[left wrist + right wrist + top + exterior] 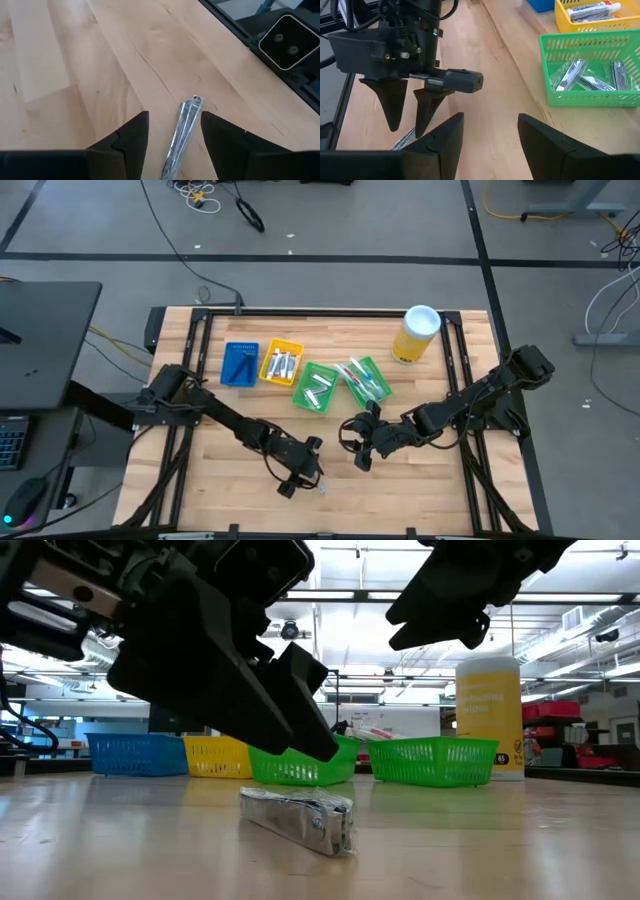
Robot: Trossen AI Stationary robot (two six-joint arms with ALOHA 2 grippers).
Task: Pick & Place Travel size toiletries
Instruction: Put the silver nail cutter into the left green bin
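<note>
A small silvery packet (182, 132), one of the travel size toiletries, lies flat on the wooden table near its front edge (300, 820). My left gripper (174, 114) is open and slants down over it, one finger on either side of the packet with a gap to each. In the low view its fingertips (320, 745) hang just above the packet. My right gripper (490, 117) is open with nothing between its fingers, and hovers higher, right of the table's middle (358, 445). More toiletries lie in the bins.
A blue bin (240, 364), a yellow bin (281, 362) and two green bins (317, 387) (365, 378) stand in a row at the back. A tall yellow canister (415, 333) stands at the back right. Bare wood lies around the packet.
</note>
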